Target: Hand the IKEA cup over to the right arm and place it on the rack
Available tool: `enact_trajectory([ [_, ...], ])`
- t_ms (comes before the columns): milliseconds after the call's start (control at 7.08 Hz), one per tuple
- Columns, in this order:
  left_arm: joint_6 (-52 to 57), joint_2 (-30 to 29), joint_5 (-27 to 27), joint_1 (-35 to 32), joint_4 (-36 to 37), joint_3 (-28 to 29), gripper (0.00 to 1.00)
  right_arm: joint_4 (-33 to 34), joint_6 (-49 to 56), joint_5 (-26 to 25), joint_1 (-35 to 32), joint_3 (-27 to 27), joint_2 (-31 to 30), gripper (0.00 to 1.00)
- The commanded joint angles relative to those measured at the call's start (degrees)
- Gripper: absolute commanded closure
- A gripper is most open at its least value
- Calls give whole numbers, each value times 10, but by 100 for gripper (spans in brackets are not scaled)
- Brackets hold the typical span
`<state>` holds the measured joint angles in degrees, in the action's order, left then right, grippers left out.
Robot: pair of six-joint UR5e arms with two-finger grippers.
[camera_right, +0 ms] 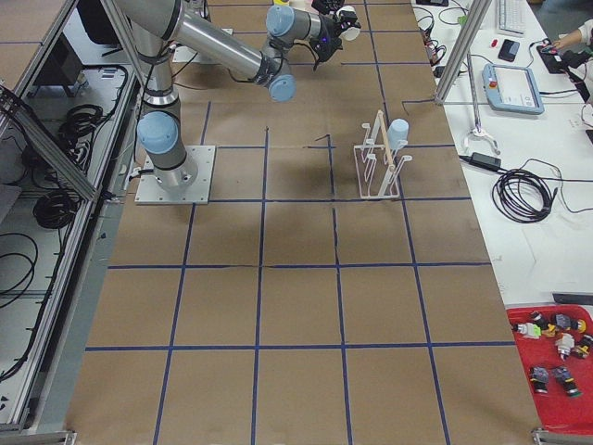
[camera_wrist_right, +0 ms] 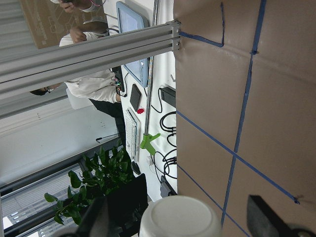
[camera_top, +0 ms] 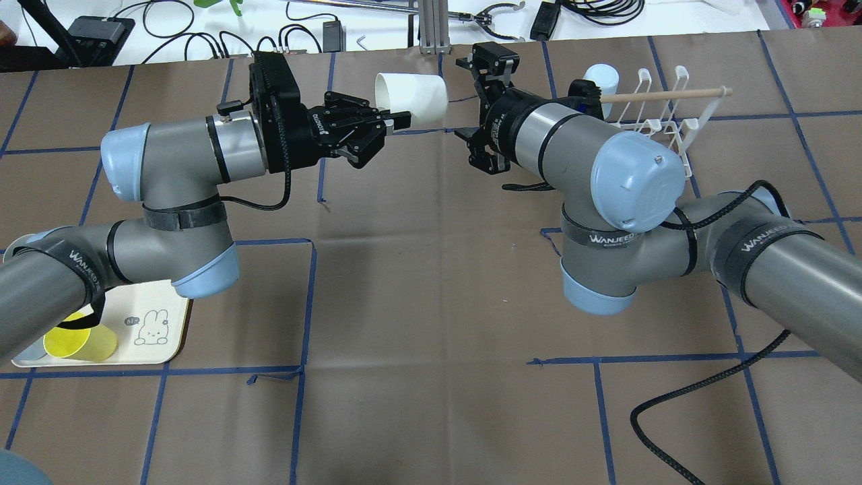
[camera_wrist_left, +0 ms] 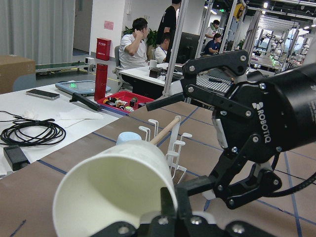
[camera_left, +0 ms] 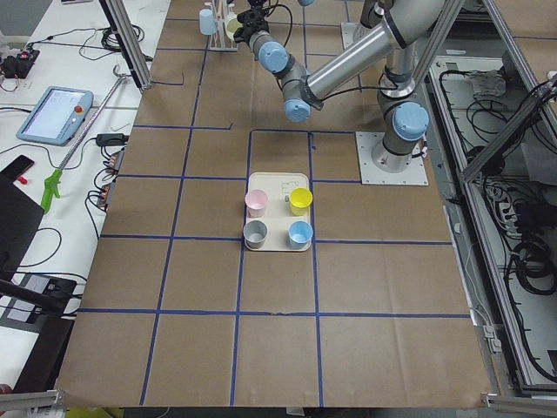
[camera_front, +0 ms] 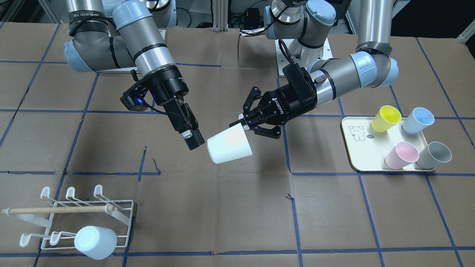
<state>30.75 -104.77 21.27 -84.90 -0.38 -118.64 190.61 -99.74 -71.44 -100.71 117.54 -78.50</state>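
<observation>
A white IKEA cup (camera_front: 229,147) hangs on its side in mid-air over the table's middle. My left gripper (camera_front: 243,126) is shut on its rim; the overhead view shows the gripper (camera_top: 397,121) and the cup (camera_top: 411,100) too. My right gripper (camera_front: 195,141) is open, level with the cup's base. In the right wrist view the base (camera_wrist_right: 180,217) lies between its spread fingers (camera_wrist_right: 96,217), apart from them. The white wire rack (camera_front: 85,211) with a wooden dowel stands near the table's front edge on my right side. A pale blue cup (camera_front: 94,241) sits upside down on one of its prongs.
A cream bear-print tray (camera_front: 356,148) on my left side holds yellow (camera_front: 386,118), blue (camera_front: 417,120), pink (camera_front: 400,155) and grey (camera_front: 433,155) cups. The table is brown with blue tape lines. People sit at desks beyond it.
</observation>
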Motion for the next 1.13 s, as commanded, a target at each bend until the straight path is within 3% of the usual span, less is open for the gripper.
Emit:
enact_trajectory([
  [0, -1, 0, 0, 0, 0, 0, 92, -1, -31, 1, -5, -1, 6, 1],
  [988, -2, 4, 0, 0, 1, 0, 91, -2, -39, -2, -21, -22, 28, 1],
])
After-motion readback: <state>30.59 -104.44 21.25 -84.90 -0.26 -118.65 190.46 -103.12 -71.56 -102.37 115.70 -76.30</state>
